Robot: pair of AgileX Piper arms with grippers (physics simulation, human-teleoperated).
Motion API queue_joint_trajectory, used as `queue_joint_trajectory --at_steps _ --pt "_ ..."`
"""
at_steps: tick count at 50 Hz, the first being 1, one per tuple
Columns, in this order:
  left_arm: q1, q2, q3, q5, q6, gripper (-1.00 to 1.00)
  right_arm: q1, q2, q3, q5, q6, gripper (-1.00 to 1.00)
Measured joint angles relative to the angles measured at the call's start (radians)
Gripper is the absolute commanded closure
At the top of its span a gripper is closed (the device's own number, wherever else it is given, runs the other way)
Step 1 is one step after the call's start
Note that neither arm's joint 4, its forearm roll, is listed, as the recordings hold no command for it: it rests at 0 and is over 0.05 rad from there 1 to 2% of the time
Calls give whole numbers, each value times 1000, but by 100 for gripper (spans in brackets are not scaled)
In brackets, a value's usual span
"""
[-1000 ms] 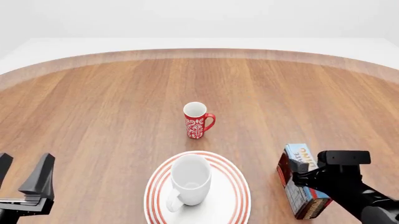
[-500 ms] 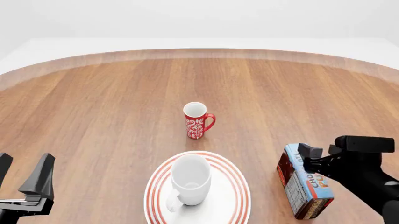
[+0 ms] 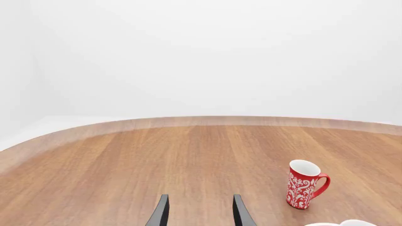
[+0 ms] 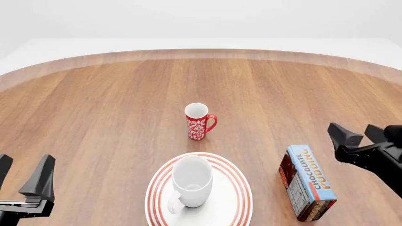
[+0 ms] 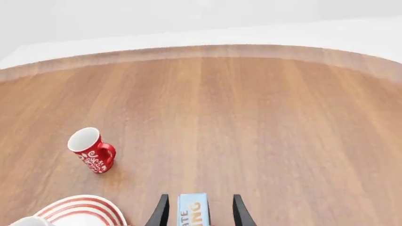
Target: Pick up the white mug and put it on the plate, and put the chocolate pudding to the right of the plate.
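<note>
White mug (image 4: 191, 181) stands upright on the plate (image 4: 234, 181), roughly centred, its loop handle turned toward my side of the table; in the left wrist view only a sliver of its rim shows at the frame edge. From the front view I read the plate as lying flat on the wooden table (image 4: 113, 108), near the table's near edge, its red rings visible around the mug. Chocolate pudding (image 4: 308, 181) lies on the table just to the right of the plate, apart from the rim, light blue lettered face up and long axis running roughly away from me; the dark side faces the plate. I see the right gripper (image 4: 357, 135) above and to the right of the carton, fingers spread apart and holding nothing, clear of the carton. In the right wrist view the two finger tips frame the end of the carton (image 5: 191, 210), with a gap on each side. The left gripper (image 4: 22, 176) sits at the near left of the table, well apart from the plate, fingers likewise spread and empty; the left wrist view shows bare wood between them. A red mug (image 4: 198, 121) with white floral pattern stands upright beyond the plate, near the table's middle, handle to the right.
</note>
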Motion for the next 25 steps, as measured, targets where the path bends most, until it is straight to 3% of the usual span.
queue_joint_trajectory --at_steps 25 --pt "0 0 0 0 0 -100 -116 -366 9 15 -173 -100"
